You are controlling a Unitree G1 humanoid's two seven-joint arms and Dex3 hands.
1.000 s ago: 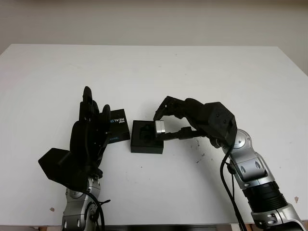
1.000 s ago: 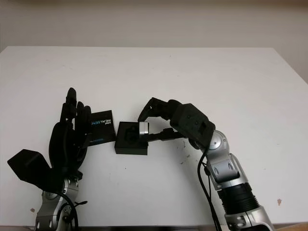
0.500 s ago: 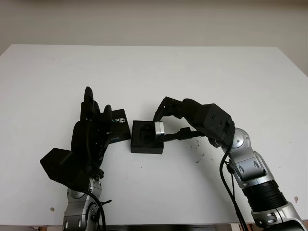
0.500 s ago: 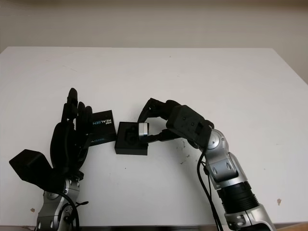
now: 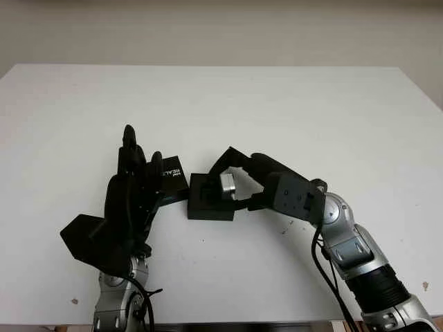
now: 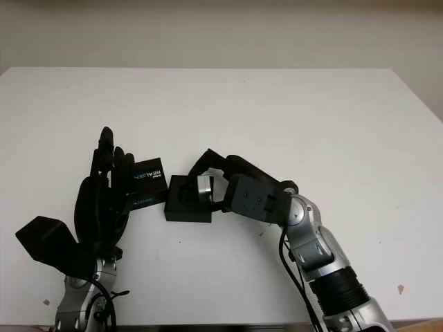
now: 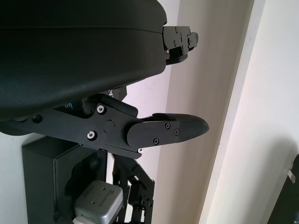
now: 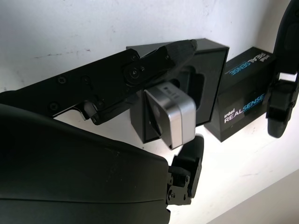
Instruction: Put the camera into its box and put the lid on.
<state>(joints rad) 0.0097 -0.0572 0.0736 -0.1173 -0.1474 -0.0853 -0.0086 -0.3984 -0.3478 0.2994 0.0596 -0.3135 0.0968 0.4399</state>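
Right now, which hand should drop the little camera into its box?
The right hand: its fingers already hold the camera over the open box. The left hand stands open beside the lid.

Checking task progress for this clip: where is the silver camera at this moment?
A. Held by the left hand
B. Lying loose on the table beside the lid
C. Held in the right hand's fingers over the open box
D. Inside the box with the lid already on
C: the right hand grips the camera over the open box, while the lid lies beside it by the open left hand.
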